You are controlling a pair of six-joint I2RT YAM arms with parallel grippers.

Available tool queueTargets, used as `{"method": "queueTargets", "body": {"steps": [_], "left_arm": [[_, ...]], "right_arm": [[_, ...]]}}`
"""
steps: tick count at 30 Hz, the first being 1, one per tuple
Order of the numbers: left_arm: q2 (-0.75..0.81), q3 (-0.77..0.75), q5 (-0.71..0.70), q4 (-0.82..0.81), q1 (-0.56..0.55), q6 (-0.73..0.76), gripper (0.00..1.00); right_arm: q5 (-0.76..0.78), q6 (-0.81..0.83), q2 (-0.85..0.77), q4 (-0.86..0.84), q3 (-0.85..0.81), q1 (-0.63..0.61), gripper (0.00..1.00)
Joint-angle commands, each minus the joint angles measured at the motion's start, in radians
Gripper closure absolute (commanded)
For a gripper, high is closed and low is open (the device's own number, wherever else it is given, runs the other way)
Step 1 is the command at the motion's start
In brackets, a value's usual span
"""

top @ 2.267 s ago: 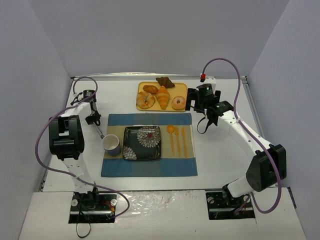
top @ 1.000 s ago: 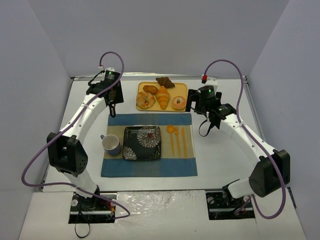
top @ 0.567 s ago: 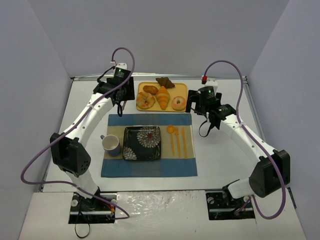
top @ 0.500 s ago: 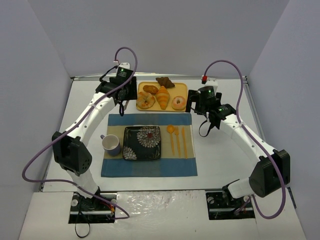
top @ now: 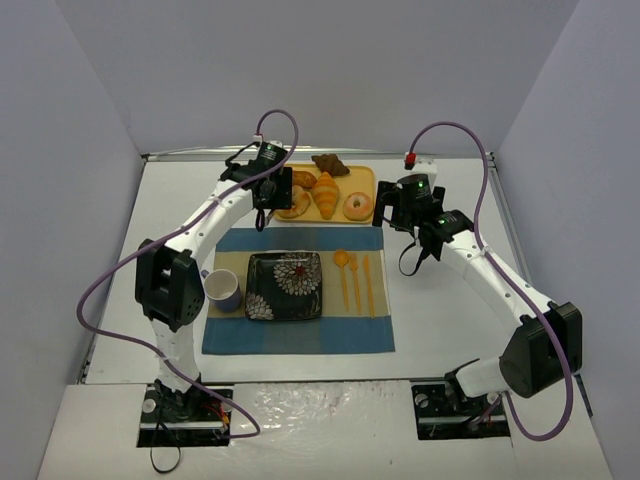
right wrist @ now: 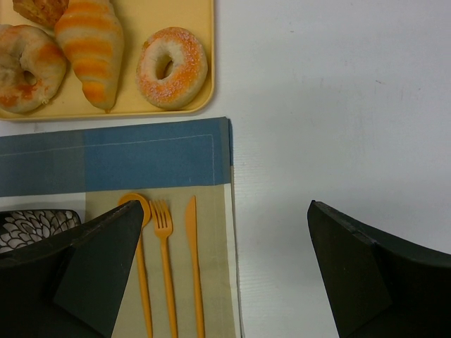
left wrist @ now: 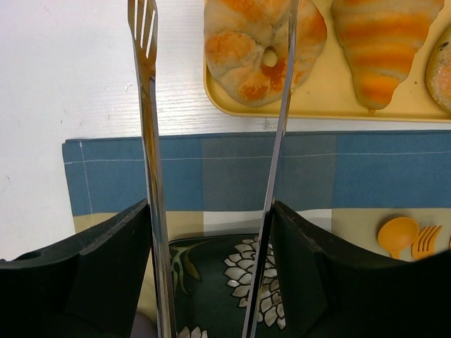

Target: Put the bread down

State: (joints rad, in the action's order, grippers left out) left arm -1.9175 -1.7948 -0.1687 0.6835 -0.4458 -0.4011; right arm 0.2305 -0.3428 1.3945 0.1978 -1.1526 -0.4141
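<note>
Several breads lie on a yellow tray (top: 342, 190): a round ring bread (left wrist: 246, 42), a striped croissant (left wrist: 380, 49), a sugared donut (right wrist: 171, 67), a small roll (top: 303, 179) and a dark pastry (top: 329, 164). My left gripper (left wrist: 210, 205) is shut on metal tongs (left wrist: 146, 141), whose two arms stand apart. One arm reaches over the white table left of the tray; the other crosses the ring bread. Below lies a dark flowered plate (top: 285, 285). My right gripper (right wrist: 224, 211) is open with nothing between its fingers, at the tray's right end (top: 392, 212).
A blue and beige placemat (top: 300, 335) carries the plate, a cup (top: 222, 289) at its left and an orange spoon, fork and knife (right wrist: 165, 267) at its right. White walls close in the table at the back and sides.
My left arm has swung from the table's left side rightward to the tray's left end with the tongs in it. The right arm has hardly moved.
</note>
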Motion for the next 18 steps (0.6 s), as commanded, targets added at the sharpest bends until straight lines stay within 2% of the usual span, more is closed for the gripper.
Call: {"method": "queueTargets", "body": {"steps": [1,18], "left_arm": [[0.02,-0.059,0.001,-0.044,-0.002,0.006,0.39],[-0.055,-0.008,-0.003,-0.087,-0.001,-0.008,0.39]], "right_arm": [[0.037,-0.003,-0.043,-0.04,0.001,-0.005,0.0],[0.06,0.004,-0.045,-0.04,0.023,-0.003,0.0]]}}
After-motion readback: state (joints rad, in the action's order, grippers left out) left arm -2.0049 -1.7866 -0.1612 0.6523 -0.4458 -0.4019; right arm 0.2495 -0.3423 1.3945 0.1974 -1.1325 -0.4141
